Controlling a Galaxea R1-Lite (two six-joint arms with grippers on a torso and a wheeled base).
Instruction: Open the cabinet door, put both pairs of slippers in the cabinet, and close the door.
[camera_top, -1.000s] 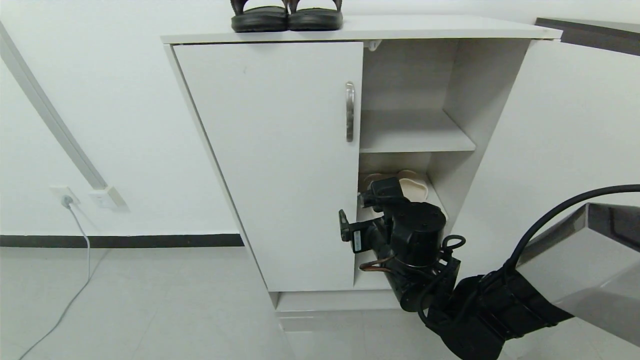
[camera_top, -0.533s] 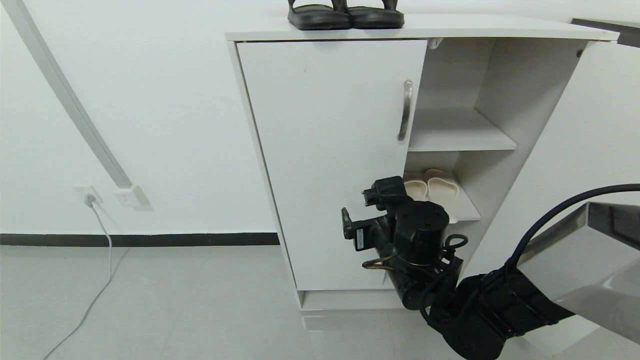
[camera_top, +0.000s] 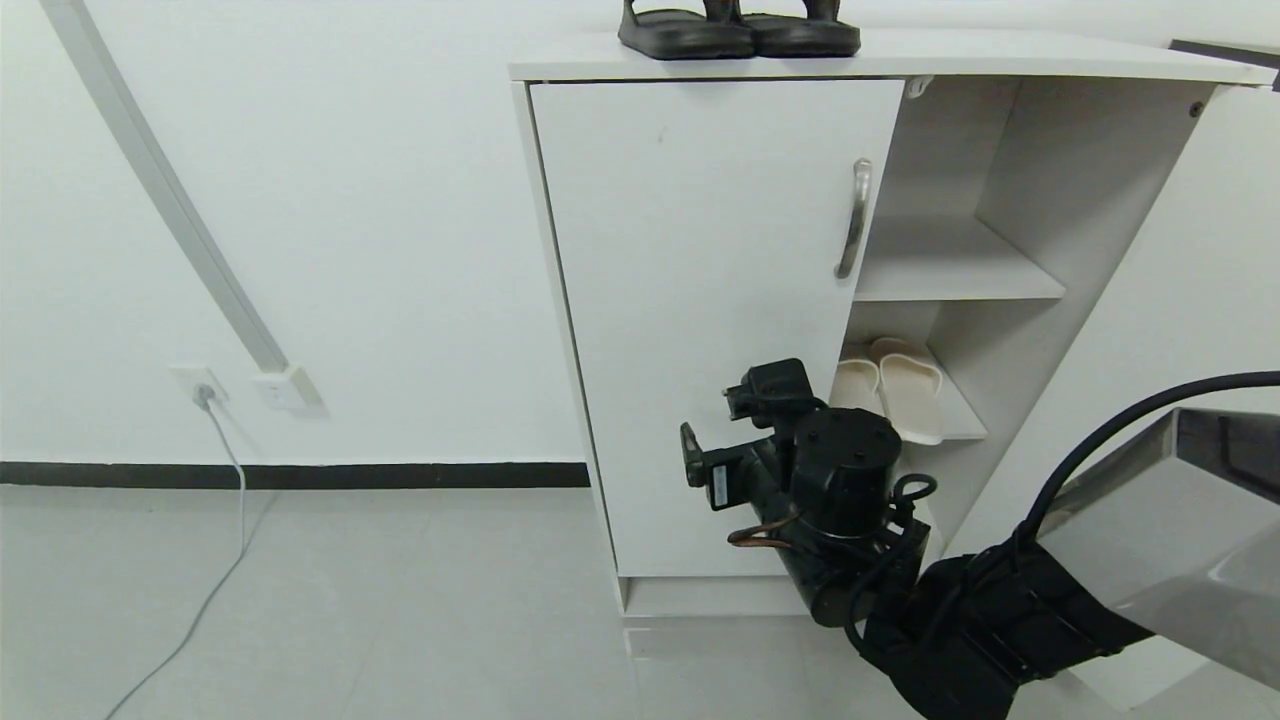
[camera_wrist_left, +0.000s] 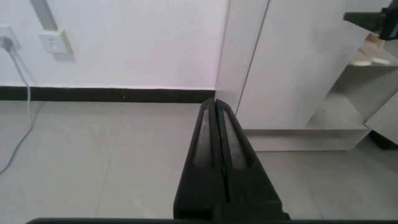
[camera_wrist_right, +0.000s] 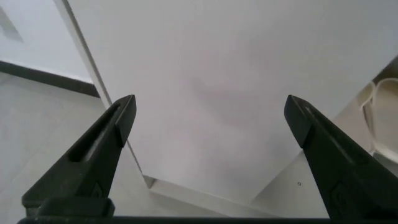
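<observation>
since the right-hand door (camera_top: 1190, 300) is swung open, you can see into that half of the cabinet (camera_top: 1000, 68). the cream slippers (camera_top: 897, 385) sit side by side on the lower shelf, under the upper shelf (camera_top: 950, 275). the black slippers (camera_top: 740, 30) are up on top of the cabinet, above the closed left door (camera_top: 710, 300), and the frame edge chops off their backs. that door is flat shut, with its metal handle (camera_top: 853, 232) at the inner edge.

the right gripper (camera_top: 730, 420) hangs in front of the lower part of the closed door, just beside the opening. its fingers are spread wide with nothing between them. the right arm covers the bottom of the open compartment, so can't tell what's down there.

the left gripper (camera_wrist_left: 216, 134) has its fingers pressed together, holding nothing, over the floor tiles with the cabinet farther off. in the right wrist view one cream slipper is clipped at the edge.
</observation>
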